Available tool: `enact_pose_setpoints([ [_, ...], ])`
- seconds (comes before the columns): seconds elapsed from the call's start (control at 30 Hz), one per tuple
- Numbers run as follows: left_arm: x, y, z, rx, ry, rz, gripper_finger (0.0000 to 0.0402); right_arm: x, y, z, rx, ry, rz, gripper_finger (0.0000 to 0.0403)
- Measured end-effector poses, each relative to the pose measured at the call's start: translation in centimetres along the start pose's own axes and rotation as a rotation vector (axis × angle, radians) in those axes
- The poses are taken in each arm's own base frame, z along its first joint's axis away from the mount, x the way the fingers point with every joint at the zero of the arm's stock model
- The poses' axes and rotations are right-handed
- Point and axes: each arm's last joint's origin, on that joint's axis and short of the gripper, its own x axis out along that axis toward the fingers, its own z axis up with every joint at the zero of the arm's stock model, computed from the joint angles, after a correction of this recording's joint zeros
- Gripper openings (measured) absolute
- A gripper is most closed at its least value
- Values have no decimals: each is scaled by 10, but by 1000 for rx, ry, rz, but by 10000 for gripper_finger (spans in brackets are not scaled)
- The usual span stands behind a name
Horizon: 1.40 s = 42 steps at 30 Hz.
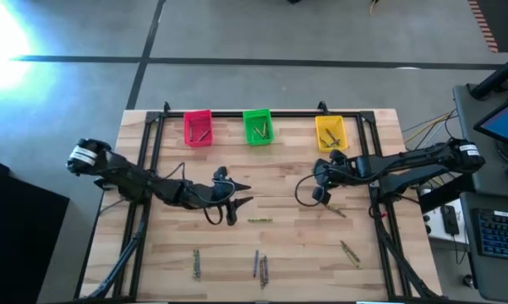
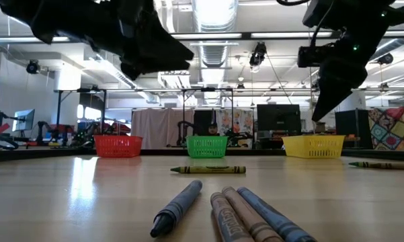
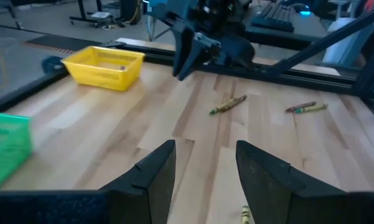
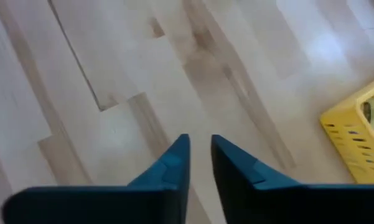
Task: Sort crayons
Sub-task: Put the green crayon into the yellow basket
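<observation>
Two grippers empty | right gripper (image 4: 200, 151) nearly closed over bare table (image 1: 292, 241) | left gripper (image 3: 205, 163) parted | nearest crayon (image 1: 335, 210) beside right gripper | risk: fingers descend off-target, nudging crayon away from yellow bin (image 1: 330, 133)

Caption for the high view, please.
Both empty grippers, left and right, hover mid-table; crayons lie scattered before the pink, green and yellow bins.
</observation>
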Motion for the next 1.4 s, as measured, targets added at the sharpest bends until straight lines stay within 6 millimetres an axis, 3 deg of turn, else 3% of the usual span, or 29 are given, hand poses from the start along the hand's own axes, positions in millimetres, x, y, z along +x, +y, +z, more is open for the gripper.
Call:
enact_pose_setpoints([
  [0.27,21,-7,-26,-39,-2,-65,152,0,7,-5,67,109,204,169],
  [0.4,23,-8,-28,-40,-4,-71,152,-1,8,-7,107,123,178,210],
  [0.5,21,-8,-24,-37,-15,-74,152,-2,7,-7,99,92,98,183],
  [0.67,14,-8,-15,-42,-30,-90,152,-3,8,-7,71,112,154,44],
  [0.73,13,-8,-16,-41,-27,-93,152,-3,9,-8,73,126,180,20],
  [0.87,13,-7,-21,-47,-25,-86,152,-1,10,-11,66,140,197,53],
  [1.1,11,-5,-32,-98,-92,-109,152,9,10,-24,90,161,197,190],
  [1.2,7,-3,-36,-108,-106,-119,152,11,12,-20,145,116,213,228],
  [1.3,1,-1,-37,-120,-132,-127,152,7,13,-16,168,74,160,221],
  [1.4,-5,3,-37,-137,-165,-135,152,-7,13,-5,117,52,144,162],
])
